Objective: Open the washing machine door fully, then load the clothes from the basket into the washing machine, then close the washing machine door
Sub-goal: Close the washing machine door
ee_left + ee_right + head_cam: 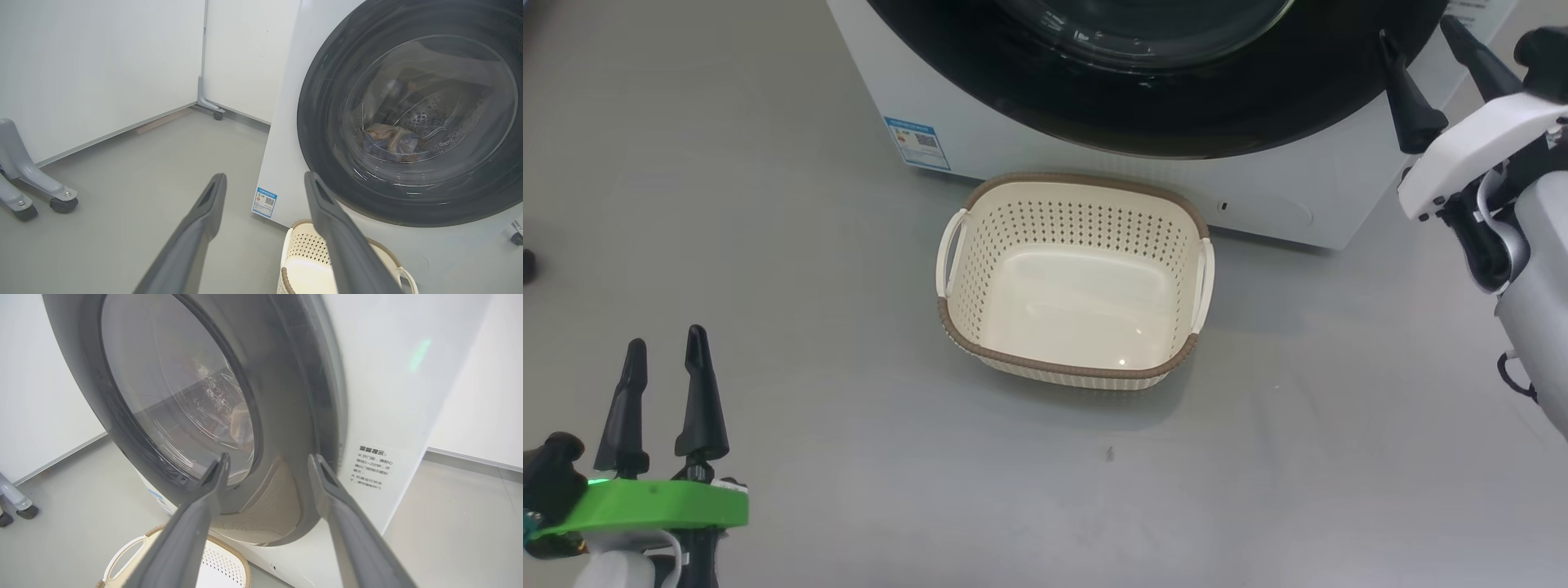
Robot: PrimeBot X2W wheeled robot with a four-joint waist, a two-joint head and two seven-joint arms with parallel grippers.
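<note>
The cream basket [1086, 181] stands on the floor in front of the white washing machine [980, 139], and nothing lies in it. The washing machine door [1258, 106], black-rimmed with a glass centre, lies against the machine front. Behind the glass [429, 106], the clothes [392, 141] sit in the steel drum. My right gripper [1417, 31] is open by the door's right edge, with nothing between its fingers; in the right wrist view the door rim [286, 416] is just beyond the right gripper [270, 457]. My left gripper [664, 343] is open over bare floor, left of the basket.
A blue label [917, 143] marks the machine's lower left corner and a text sticker [374, 467] its right side. Grey wheeled stand legs [36, 192] and a white panel on a caster [217, 115] stand to the machine's left. Grey floor surrounds the basket.
</note>
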